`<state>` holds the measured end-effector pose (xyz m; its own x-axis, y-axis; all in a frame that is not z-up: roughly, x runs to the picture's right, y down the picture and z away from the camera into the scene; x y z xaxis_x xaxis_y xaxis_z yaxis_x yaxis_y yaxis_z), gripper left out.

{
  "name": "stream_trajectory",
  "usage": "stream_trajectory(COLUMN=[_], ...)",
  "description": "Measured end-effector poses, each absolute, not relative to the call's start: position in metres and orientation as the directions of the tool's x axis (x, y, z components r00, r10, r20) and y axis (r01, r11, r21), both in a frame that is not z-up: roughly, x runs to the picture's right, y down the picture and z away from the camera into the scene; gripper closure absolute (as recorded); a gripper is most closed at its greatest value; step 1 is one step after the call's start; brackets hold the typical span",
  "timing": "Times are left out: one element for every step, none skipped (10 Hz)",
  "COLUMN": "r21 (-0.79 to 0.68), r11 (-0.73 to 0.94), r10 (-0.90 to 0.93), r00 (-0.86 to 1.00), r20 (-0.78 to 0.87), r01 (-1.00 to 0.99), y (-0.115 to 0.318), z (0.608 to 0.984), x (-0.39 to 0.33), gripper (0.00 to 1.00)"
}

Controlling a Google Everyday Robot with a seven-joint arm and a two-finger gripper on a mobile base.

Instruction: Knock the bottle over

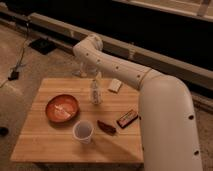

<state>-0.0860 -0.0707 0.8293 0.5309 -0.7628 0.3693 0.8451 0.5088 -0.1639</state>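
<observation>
A white plastic bottle [96,93] stands upright near the middle back of the wooden table [50,145]. My white arm reaches in from the lower right, bends at an elbow [90,46] above the table's far edge and comes down behind the bottle. My gripper [90,74] hangs just above and behind the bottle's top, close to it. I cannot tell whether it touches the bottle.
A red bowl [62,108] sits left of the bottle. A white cup [83,131], a dark red packet [106,127] and a snack bar [127,118] lie in front. A white pad [115,85] lies behind right. Cables lie on the floor at left [17,65].
</observation>
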Motion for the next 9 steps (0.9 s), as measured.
stream_trajectory(r21=[-0.147, -0.131, -0.111, -0.095, -0.080, -0.056, -0.035, -0.021, 0.004], r11=[0.500, 0.492, 0.483, 0.473, 0.465, 0.451, 0.436, 0.428, 0.421], r10=[-0.771, -0.779, -0.788, -0.796, -0.804, -0.816, -0.826, -0.832, -0.837], r00=[0.516, 0.502, 0.486, 0.471, 0.459, 0.437, 0.416, 0.403, 0.387], r20=[0.374, 0.377, 0.378, 0.379, 0.378, 0.378, 0.381, 0.381, 0.386], r01=[0.854, 0.861, 0.869, 0.876, 0.882, 0.891, 0.899, 0.904, 0.907], y=[-0.070, -0.070, -0.071, -0.071, -0.072, -0.074, -0.074, -0.076, -0.078], z=[0.829, 0.828, 0.826, 0.825, 0.824, 0.822, 0.820, 0.819, 0.818], x=[-0.096, -0.105, -0.117, -0.127, -0.135, -0.151, -0.164, -0.170, -0.179], gripper=[0.35, 0.35, 0.35, 0.35, 0.35, 0.35, 0.35, 0.35, 0.35])
